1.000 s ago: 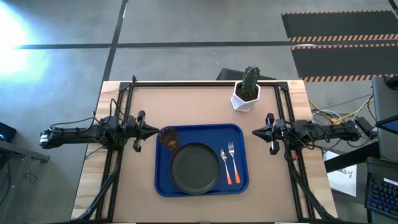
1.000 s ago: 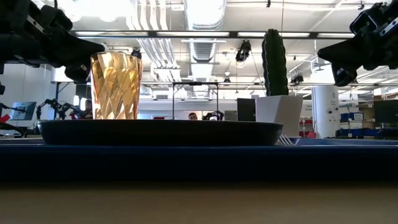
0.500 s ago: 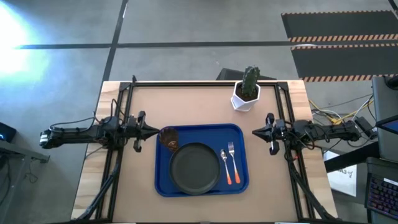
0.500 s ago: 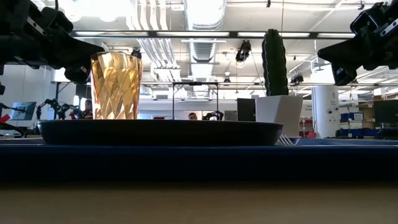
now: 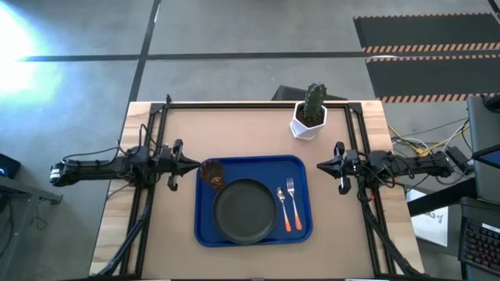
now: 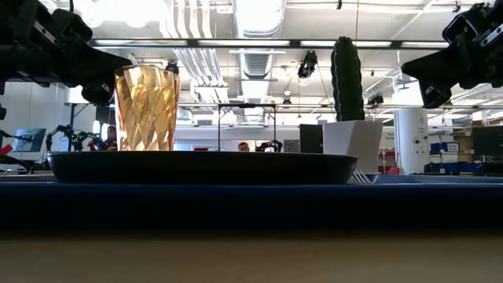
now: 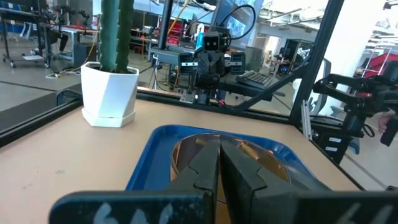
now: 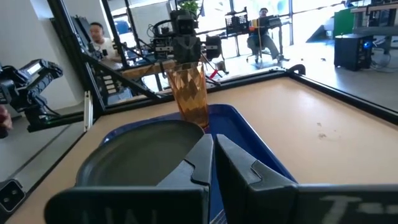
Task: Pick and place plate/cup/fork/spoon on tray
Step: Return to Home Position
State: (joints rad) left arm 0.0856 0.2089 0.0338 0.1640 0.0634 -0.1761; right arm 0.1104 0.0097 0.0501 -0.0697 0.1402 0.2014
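High view: the left gripper (image 5: 194,165) is held just off the left edge of the blue tray (image 5: 258,165), close beside the cup (image 5: 212,173), and the right gripper (image 5: 319,166) is held just off the tray's right edge; the two point at each other across the tray. Left wrist view: the left gripper's fingers (image 7: 205,165) are pressed together with nothing between them. Right wrist view: the right gripper's fingers (image 8: 200,158) are likewise pressed together and empty, with the plate (image 8: 137,149) and the amber cup (image 8: 189,99) beyond them. Low view: both grippers hang above table height, the left one (image 6: 118,63) beside the top of the cup (image 6: 146,108), the right one (image 6: 413,75) well apart at the opposite side. All four pieces of tableware lie inside the tray. The cup stands upright in its far left corner, touching or just beside the plate (image 5: 245,210), which fills the tray's middle. The spoon (image 5: 282,204) and the fork (image 5: 291,199) lie side by side to the right of the plate, heads toward the far edge, orange-red handles toward the near edge. A white pot with a green cactus (image 5: 309,119) stands on the wooden table (image 5: 234,133) beyond the tray's far right corner.
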